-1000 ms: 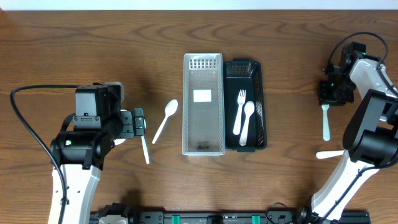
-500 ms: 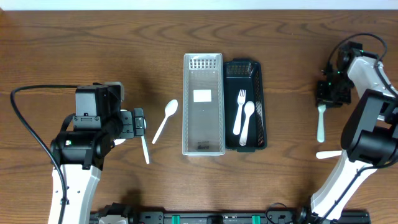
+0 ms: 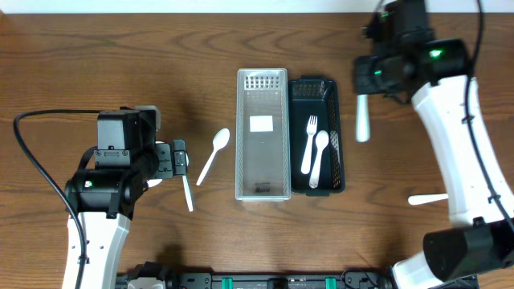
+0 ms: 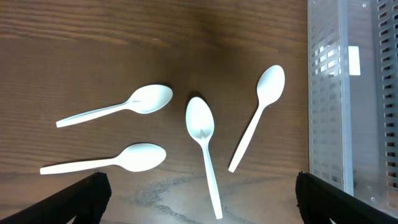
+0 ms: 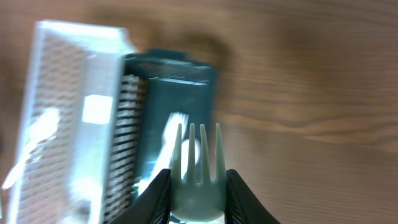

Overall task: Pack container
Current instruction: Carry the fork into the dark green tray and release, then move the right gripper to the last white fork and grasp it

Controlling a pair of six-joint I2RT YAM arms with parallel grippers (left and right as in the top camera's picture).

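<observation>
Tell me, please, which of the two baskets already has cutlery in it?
The dark basket, right of the white basket: a white fork and a white spoon lie inside it, while the white one shows no cutlery.

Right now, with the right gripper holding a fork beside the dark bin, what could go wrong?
The held fork sits in a narrow pinch in the right gripper and that view is blurred; it might twist or slip. In the overhead view it hangs right of the dark bin, so an early release would miss. A packed fork and spoon already inside could prop it on the rim.
</observation>
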